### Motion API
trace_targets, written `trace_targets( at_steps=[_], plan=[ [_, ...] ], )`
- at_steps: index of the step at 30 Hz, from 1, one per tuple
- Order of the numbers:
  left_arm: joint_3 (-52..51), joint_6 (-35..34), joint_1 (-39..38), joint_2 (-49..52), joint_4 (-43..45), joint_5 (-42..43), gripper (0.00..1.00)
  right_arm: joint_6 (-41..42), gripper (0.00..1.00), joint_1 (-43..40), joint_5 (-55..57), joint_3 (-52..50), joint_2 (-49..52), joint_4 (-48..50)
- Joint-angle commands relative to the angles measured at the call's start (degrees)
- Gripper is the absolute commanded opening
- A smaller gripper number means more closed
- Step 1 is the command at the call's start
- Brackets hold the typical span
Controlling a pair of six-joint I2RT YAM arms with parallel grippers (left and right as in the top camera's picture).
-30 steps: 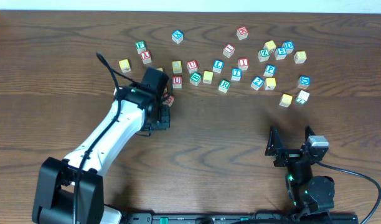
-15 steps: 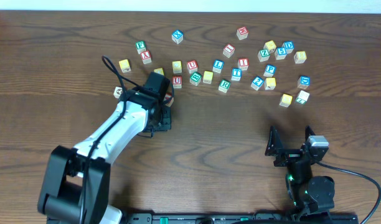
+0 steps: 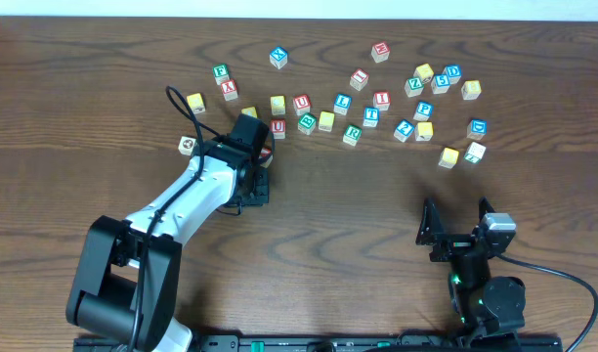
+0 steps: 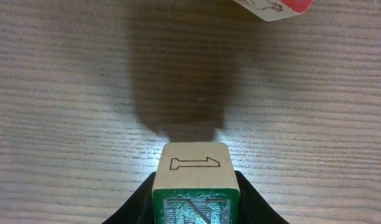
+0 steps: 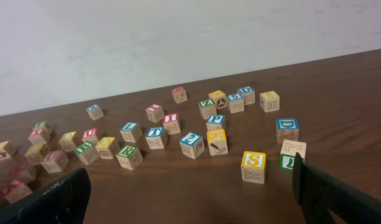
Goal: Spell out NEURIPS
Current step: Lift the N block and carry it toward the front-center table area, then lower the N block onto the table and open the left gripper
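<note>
Treat the N cube (image 4: pixel 192 165) as a light, rigid wooden block. Judge it unlikely to deform or break, but its smooth flat faces may slip or twist if you grip it off-centre. The left gripper (image 4: pixel 195 208) is clenched on this cube, with one dark finger on each of two opposite side faces, the green N face turned toward the wrist camera and a plain outlined face on top. Take hold across parallel faces, centred, never across an edge or corner. In the overhead view the cube is hidden under the left arm, at about 10 o'clock from the table (image 3: pixel 358 215) centre, just below the scattered letter row. In the wrist view it sits over bare wood, apart from a red-edged cube (image 4: pixel 274 7) at 1 o'clock. Whether it touches the wood cannot be told. The right gripper (image 3: pixel 457 225) rests at 4 o'clock, jaws spread wide and empty. The yellow S cube (image 5: pixel 253 165) lies at its 12 o'clock.
</note>
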Motion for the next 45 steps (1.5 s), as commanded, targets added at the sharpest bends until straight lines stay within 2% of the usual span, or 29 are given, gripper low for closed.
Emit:
trace_targets(
  at_steps=[1, 10, 29, 34, 45],
  plan=[
    [0.07, 1.97, -0.13, 1.81, 0.52, -1.18, 0.15, 0.63, 0.99, -0.17, -0.22, -0.04, -0.28, -0.22],
    [2.99, 4.24, -1.31, 6.40, 0.33, -1.16, 0.15, 0.63, 0.99, -0.17, -0.22, -0.04, -0.28, -0.22],
    [3.63, 5.07, -3.17, 6.75, 1.70, -2.01, 0.17, 0.63, 0.99, -0.17, -0.22, -0.04, -0.28, -0.24],
    [3.63, 5.07, -3.17, 6.75, 1.66, -2.01, 0.34, 0.63, 0.99, -0.17, -0.22, -0.04, -0.28, -0.22],
    [3.63, 5.07, -3.17, 6.73, 1.68, -1.77, 0.50, 0.63, 0.99, -0.17, -0.22, -0.04, -0.28, -0.24]
  ],
)
